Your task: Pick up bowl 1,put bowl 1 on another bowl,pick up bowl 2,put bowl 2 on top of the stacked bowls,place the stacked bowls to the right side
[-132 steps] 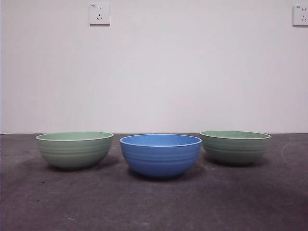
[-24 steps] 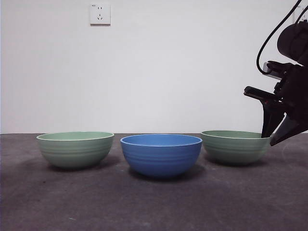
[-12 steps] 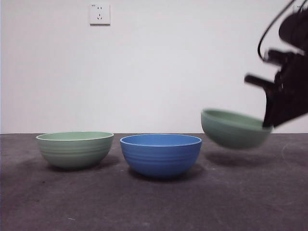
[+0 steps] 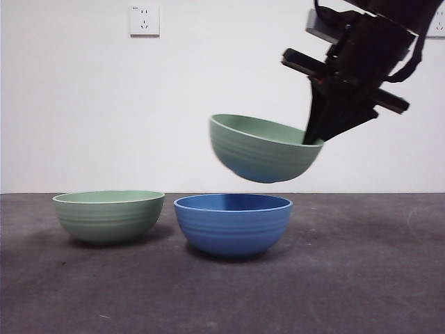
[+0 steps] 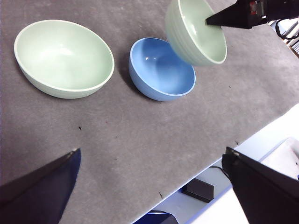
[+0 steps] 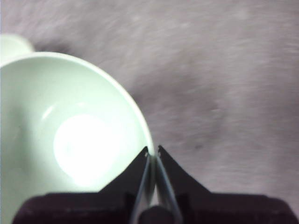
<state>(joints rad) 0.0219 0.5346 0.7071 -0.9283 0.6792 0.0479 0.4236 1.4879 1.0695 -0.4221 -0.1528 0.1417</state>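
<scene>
Right gripper [image 4: 314, 136]: it comes down from the upper right of the front view, its two black jaws pinched on the rim of a pale green bowl, one jaw inside the bowl and one outside. The right wrist view shows the jaws [image 6: 153, 150] squeezed close with only the thin rim between them.

Bowl 1 [image 4: 263, 149]: the pale green bowl in that grip. It hangs in the air, clear of the table, tilted so the gripped side sits lower. It is above the blue bowl and a little to one side of it, not touching it. In the left wrist view it [image 5: 194, 31] overlaps the blue bowl's far edge.

Another bowl [image 4: 232, 224]: the blue ribbed bowl, upright on the dark table, just below the lifted one, with a clear gap between them.

Bowl 2 [image 4: 108, 216]: the second pale green bowl, upright on the table just beside the blue one, a narrow gap between them.

Left gripper [image 5: 149, 186]: well back from the bowls, above the table's near edge, jaws spread wide with nothing between them.

Table [image 4: 361, 278]: dark grey, rough surface.

Wall [image 4: 83, 104]: plain white, with a socket [image 4: 144, 20] high up.
</scene>
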